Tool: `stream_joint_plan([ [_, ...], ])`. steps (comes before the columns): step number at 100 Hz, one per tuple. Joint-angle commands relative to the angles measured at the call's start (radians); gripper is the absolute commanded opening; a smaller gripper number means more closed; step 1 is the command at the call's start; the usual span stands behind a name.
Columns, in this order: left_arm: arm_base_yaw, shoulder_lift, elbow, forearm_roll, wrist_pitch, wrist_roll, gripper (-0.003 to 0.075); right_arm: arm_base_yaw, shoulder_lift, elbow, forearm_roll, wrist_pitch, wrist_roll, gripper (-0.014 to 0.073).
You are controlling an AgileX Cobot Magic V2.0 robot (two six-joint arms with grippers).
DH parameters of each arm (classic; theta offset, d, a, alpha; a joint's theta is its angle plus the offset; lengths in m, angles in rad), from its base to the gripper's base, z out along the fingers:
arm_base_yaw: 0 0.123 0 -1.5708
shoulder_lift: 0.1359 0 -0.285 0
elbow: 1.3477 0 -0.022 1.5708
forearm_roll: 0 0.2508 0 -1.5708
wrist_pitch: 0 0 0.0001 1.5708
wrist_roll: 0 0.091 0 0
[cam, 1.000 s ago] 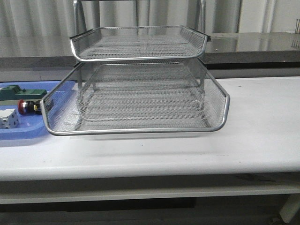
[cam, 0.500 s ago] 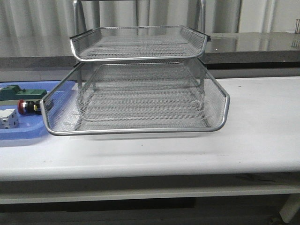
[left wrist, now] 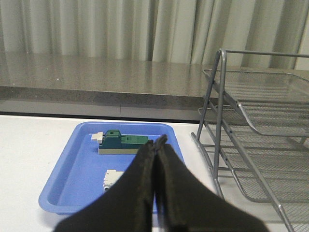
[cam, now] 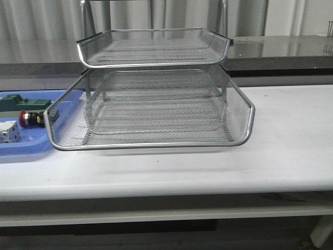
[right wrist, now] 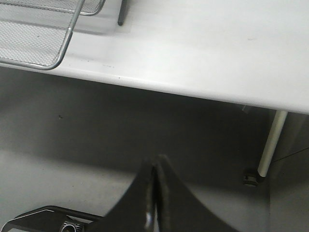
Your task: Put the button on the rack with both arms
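Front view: the button [cam: 32, 118] lies on its side in the blue tray [cam: 31, 148], just left of the rack [cam: 151, 104] on the white surface [cam: 291, 151]. Left wrist view: the left end effector [left wrist: 155, 145] is fully closed and empty, above the tray. Right wrist view: the right end effector [right wrist: 155, 166] is fully closed and empty, off the surface edge, over the floor [right wrist: 72, 140].

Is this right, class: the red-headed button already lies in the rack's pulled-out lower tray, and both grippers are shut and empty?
Not quite. The button lies in the blue tray beside the rack, as the front view shows. Both grippers, left and right, are indeed shut and empty.
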Motion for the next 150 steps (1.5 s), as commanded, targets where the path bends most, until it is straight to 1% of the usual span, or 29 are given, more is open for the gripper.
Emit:
stream_joint_plan([
  [1,0.003,0.123,-0.117,-0.012,-0.041,-0.010,-0.0021,0.000,0.004,-0.032,0.001,-0.063,0.003,-0.0071],
  [12,0.003,0.271,-0.242,-0.012,0.030,-0.010,-0.0021,0.000,0.004,-0.032,0.001,-0.063,0.003,-0.0071],
  [27,0.003,0.485,-0.422,0.035,0.123,-0.010,-0.0021,0.000,0.004,-0.032,0.001,-0.063,0.003,-0.0071],
  [47,0.003,0.754,-0.660,0.070,0.341,0.009,-0.0021,0.000,0.004,-0.032,0.001,-0.063,0.003,-0.0071],
  [67,0.003,0.995,-0.870,0.124,0.498,0.024,-0.0021,0.000,0.004,-0.032,0.001,-0.063,0.003,-0.0071],
  [81,0.003,1.122,-0.989,0.142,0.599,0.039,-0.0021,0.000,0.004,-0.032,0.001,-0.063,0.003,-0.0071],
  [100,0.003,1.259,-1.128,0.142,0.776,0.166,-0.0020,0.000,0.004,-0.032,0.001,-0.063,0.003,-0.0071],
  [115,0.003,1.315,-1.196,0.130,0.840,0.207,-0.0014,0.000,0.004,-0.032,0.001,-0.063,0.003,-0.0071],
  [120,0.003,1.326,-1.209,0.130,0.852,0.214,0.0013,0.000,0.004,-0.032,0.001,-0.063,0.003,-0.0071],
  [121,0.003,1.327,-1.209,0.124,0.852,0.220,0.0033,0.000,0.004,-0.032,0.001,-0.063,0.003,-0.0071],
  [122,0.003,1.327,-1.209,0.124,0.853,0.224,0.0033,0.000,0.004,-0.032,0.001,-0.063,0.003,-0.0071],
  [127,0.003,1.327,-1.209,0.124,0.858,0.262,0.0096,0.000,0.004,-0.032,0.001,-0.063,0.003,-0.0071],
  [132,0.003,1.327,-1.209,0.119,0.869,0.298,0.0192,0.000,0.004,-0.032,0.001,-0.063,0.003,-0.0071],
  [134,0.003,1.327,-1.209,0.119,0.872,0.309,0.0219,0.000,0.004,-0.032,0.001,-0.063,0.003,-0.0071],
  [138,0.003,1.327,-1.209,0.119,0.879,0.322,0.0306,0.000,0.004,-0.032,0.001,-0.063,0.003,-0.0071],
  [140,0.003,1.327,-1.209,0.119,0.879,0.325,0.0365,0.000,0.004,-0.032,0.001,-0.063,0.003,-0.0071],
  [141,0.003,1.327,-1.209,0.119,0.879,0.329,0.0365,0.000,0.004,-0.032,0.001,-0.063,0.003,-0.0071],
  [146,0.003,1.327,-1.209,0.119,0.875,0.337,0.0468,0.000,0.004,-0.032,0.001,-0.063,0.003,-0.0071],
  [150,0.003,1.327,-1.209,0.124,0.863,0.339,0.0513,0.000,0.004,-0.032,0.001,-0.063,0.003,-0.0071],
])
